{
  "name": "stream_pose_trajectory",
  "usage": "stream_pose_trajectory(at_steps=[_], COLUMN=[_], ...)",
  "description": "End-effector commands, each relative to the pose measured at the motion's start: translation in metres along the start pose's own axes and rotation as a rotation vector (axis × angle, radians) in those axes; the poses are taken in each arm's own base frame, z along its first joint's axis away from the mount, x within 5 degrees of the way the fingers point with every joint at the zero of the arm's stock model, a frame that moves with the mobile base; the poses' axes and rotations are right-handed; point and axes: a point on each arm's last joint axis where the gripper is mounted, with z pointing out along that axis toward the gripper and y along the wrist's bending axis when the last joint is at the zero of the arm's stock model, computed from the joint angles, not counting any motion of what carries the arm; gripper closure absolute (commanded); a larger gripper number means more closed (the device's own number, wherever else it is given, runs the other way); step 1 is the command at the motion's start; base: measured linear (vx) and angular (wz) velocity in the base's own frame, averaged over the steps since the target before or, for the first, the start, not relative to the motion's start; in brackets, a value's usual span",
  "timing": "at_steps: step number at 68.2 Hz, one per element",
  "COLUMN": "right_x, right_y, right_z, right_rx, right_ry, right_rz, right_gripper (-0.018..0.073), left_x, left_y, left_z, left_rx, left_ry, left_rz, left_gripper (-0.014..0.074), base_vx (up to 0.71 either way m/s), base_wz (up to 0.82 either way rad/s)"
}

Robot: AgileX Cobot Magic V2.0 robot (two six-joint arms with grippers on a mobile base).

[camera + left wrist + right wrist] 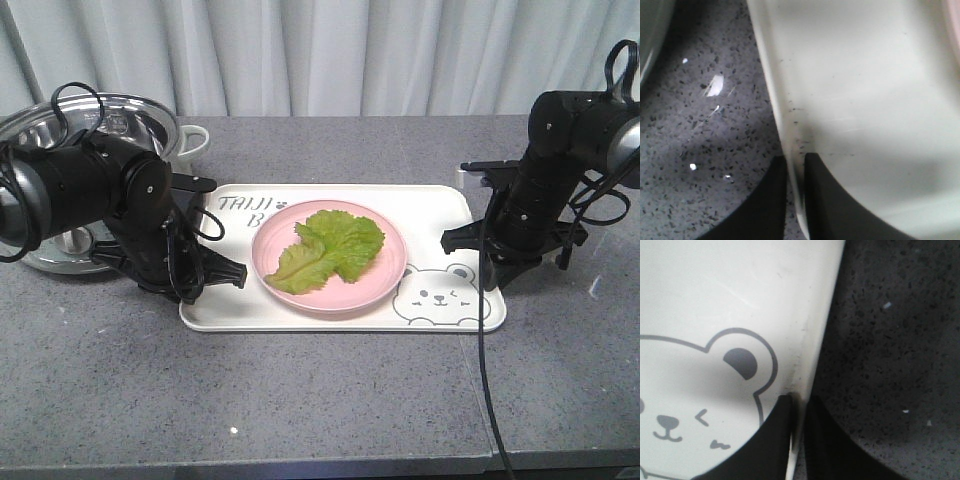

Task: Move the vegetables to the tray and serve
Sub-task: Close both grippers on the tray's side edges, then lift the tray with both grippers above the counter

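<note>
The cream tray [440, 205] with the bear drawing lies on the grey counter. A pink plate [378, 285] sits in its middle with a green lettuce leaf, the vegetables [330, 248], flat on it. My left gripper [190, 290] is shut on the tray's left rim [792, 165], one finger inside and one outside. My right gripper [492, 285] is shut on the tray's right rim [802, 390] beside the bear's ear.
A steel pot [60, 130] with a white handle stands at the back left, behind my left arm. White curtains close off the back. A seam in the counter runs along the front right, with a cable [487, 380] hanging across it.
</note>
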Motion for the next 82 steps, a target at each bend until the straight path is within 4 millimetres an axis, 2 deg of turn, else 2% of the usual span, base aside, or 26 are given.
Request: stream_pose_trajectory(at_steps=[1, 18, 62, 82], right_x=[0.002, 0.007, 0.031, 0.043], right_y=[-0.003, -0.001, 0.001, 0.0], right_z=[-0.024, -0.04, -0.099, -0.125], right_rx=[0.032, 0.034, 0.045, 0.059], right_ry=[-0.045, -0.075, -0.184, -0.251], right_rz=[-0.038, -0.041, -0.032, -0.02], right_gripper=[0.0569, 0.0569, 0.0569, 0.0569], left_x=[-0.001, -0.002, 0.002, 0.005], left_y=[-0.006, -0.006, -0.013, -0.016], left_z=[-0.019, -0.04, -0.086, -0.097], left_rx=[0.048, 0.073, 0.231, 0.283], left_ry=[-0.05, -0.123, -0.244, -0.265], left_rz=[0.007, 0.019, 0.029, 0.026], left_gripper=[0.0603, 0.0603, 0.0603, 0.0602], base_vx=[0.0, 0.0, 0.0, 0.0], base_wz=[0.0, 0.0, 0.0, 0.0])
